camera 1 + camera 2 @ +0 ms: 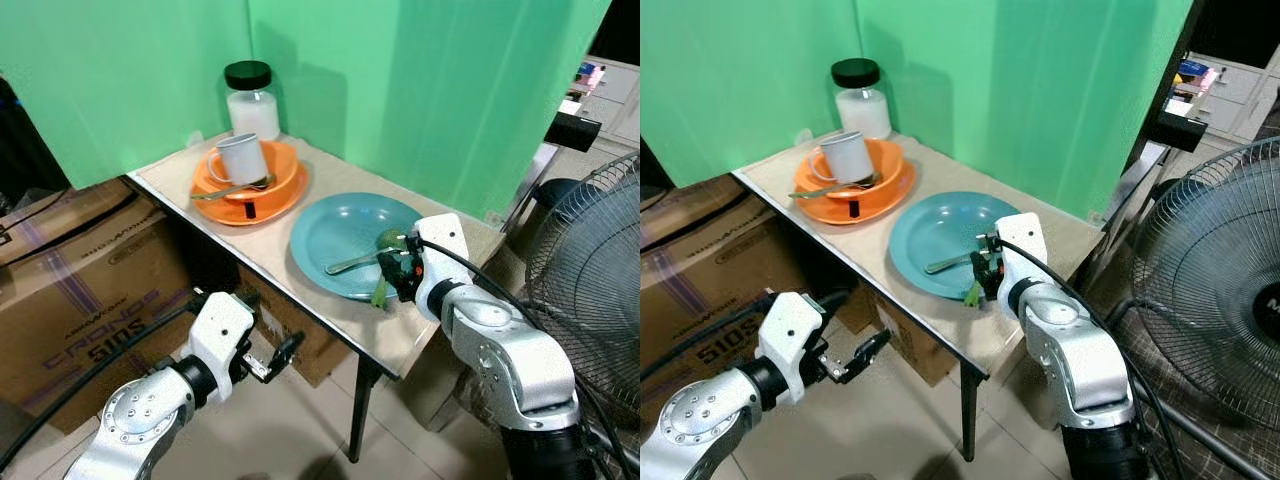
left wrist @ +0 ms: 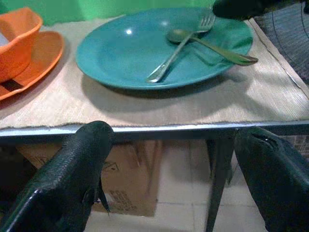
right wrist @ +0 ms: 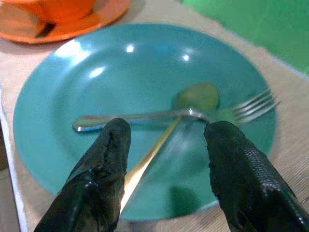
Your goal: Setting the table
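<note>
Released right end effector [image 3: 166, 145] over crossed fork [image 3: 193, 115] and spoon [image 3: 195, 96] on teal plate [image 3: 58, 96]

Colours on the table
Teal plate [image 1: 345, 232], orange bowl [image 1: 262, 172] & plate, white mug [image 1: 240, 158], silver fork [image 3: 145, 117], green wall [image 1: 400, 80].

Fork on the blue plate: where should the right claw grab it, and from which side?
Grip the fork mid-handle, coming from above with the right claw straddling it. It lies flat across the blue plate, crossed with the spoon near the tines, so take the bare handle stretch away from that crossing.
</note>
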`<state>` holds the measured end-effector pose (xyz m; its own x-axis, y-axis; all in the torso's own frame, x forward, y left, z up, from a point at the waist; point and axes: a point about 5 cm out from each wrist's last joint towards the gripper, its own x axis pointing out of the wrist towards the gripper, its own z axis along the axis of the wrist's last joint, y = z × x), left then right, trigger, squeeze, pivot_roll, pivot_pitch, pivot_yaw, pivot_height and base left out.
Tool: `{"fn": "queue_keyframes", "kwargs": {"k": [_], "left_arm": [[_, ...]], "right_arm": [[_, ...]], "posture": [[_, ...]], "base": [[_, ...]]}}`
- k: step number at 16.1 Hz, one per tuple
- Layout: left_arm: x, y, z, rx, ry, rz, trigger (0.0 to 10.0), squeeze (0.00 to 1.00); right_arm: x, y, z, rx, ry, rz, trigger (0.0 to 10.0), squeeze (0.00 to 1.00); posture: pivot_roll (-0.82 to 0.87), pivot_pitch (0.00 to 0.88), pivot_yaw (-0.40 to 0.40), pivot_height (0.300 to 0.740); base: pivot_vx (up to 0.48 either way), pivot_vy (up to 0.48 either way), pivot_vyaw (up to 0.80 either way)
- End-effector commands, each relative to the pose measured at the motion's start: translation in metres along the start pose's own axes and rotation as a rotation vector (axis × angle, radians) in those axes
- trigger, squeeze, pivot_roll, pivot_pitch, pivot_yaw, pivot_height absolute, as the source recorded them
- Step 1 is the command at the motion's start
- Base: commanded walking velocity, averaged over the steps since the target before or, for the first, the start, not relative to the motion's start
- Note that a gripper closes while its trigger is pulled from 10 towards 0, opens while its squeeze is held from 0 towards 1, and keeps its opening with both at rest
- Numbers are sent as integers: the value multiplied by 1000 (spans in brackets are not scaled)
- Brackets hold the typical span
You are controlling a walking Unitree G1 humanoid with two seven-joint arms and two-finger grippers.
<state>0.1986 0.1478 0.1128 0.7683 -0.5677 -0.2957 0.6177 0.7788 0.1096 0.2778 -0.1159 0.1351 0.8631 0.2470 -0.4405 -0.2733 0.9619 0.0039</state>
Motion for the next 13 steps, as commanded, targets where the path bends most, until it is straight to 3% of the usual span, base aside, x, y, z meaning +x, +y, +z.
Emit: {"fn": "queue_keyframes", "kwargs": {"k": [1,7,13], "left_arm": [[0,0,1,20,11,-21,10000,0],[1,-4,1,41,20,-58,10000,0],[0,-5,1,53,28,-65,10000,0]], "right_arm": [[5,3,1,-4,41,-2,10000,0],[22,20,7,-15,154,37,10000,0],[33,12,0,-12,251,-20,10000,0]], "posture": [[72,0,19,740],[91,0,7,740],[90,0,5,740]], "base": [[0,0,0],[0,0,0],[0,0,0]]}}
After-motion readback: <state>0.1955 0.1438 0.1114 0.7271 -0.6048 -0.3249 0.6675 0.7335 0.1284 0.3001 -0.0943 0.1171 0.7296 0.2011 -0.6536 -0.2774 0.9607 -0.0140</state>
